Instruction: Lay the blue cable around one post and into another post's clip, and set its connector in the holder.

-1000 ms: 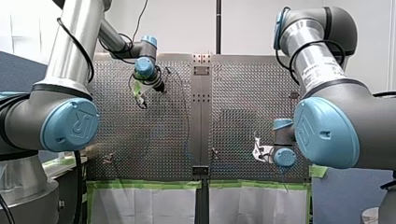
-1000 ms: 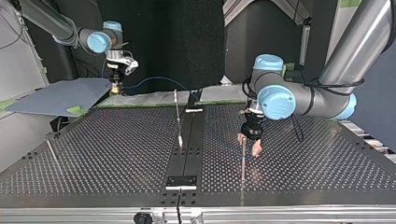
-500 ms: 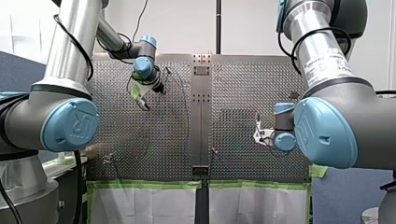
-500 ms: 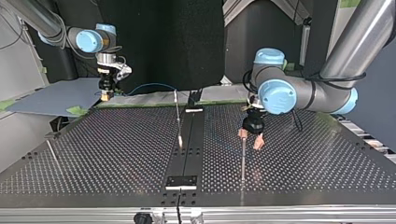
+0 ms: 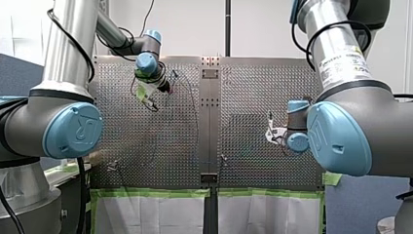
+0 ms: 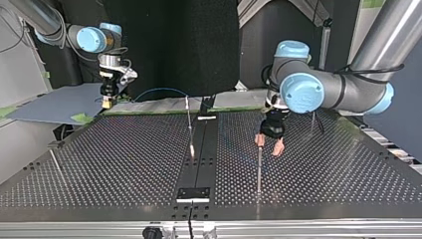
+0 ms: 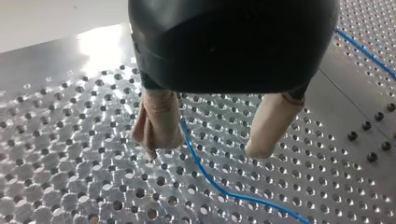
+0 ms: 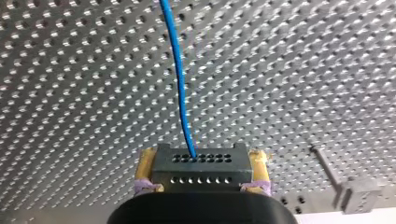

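In the right wrist view my right gripper [image 8: 201, 184] has its yellow pads shut on a grey connector block [image 8: 200, 164]. The blue cable [image 8: 180, 84] runs out of the block over the perforated plate. At the top view's left that gripper [image 6: 106, 103] hangs above the table's far edge, and the cable [image 6: 159, 91] arcs from it toward the middle. My left gripper [image 7: 210, 140] stands open just above the plate. Its beige pads [image 7: 156, 123] straddle the cable [image 7: 219, 189] without touching it. In the top view it [image 6: 268, 147] hovers beside a thin metal post [image 6: 259, 167].
A second post [image 6: 189, 124] stands by the centre rail [image 6: 199, 159], and a third [image 6: 54, 162] at the top view's left edge. A small block [image 6: 193, 192] sits on the rail near the front edge. A post with a block [image 8: 348, 191] shows beside my right gripper.
My right gripper has carried the connector further toward the top view's left and higher, pulling the cable along. My left gripper has shifted slightly toward the top view's upper edge, still open.
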Tool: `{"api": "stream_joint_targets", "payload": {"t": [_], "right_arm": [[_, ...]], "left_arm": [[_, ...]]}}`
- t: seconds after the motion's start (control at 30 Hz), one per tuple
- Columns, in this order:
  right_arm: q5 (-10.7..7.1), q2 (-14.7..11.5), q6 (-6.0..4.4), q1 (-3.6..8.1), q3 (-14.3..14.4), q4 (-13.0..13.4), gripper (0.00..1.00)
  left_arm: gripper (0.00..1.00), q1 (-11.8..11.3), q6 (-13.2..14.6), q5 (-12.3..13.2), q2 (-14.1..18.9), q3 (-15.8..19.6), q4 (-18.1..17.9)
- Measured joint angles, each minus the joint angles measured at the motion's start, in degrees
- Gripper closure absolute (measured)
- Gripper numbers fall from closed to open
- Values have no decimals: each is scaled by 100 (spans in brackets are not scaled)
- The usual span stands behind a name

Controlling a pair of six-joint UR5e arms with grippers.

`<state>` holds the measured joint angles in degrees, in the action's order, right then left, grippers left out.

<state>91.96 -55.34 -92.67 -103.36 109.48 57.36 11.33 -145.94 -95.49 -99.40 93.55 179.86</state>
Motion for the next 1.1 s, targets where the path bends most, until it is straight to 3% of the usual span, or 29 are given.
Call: {"api": "stream_joint_targets", "payload": {"t": [0.27,0.5,0.63,0.87,1.1], "right_arm": [[150,388,82,-115,4,151,100],[143,689,91,-216,3,196,100],[129,771,84,-286,-9,234,100],[103,788,55,-340,-43,263,100],[91,784,131,-455,-202,156,100]], "left_arm": [[0,42,-384,10,240,377,-276],[0,129,-662,-115,531,697,-157],[0,195,-563,-215,729,898,-251],[0,398,-278,-97,949,1200,-274],[0,699,31,-332,937,1511,-480]]}}
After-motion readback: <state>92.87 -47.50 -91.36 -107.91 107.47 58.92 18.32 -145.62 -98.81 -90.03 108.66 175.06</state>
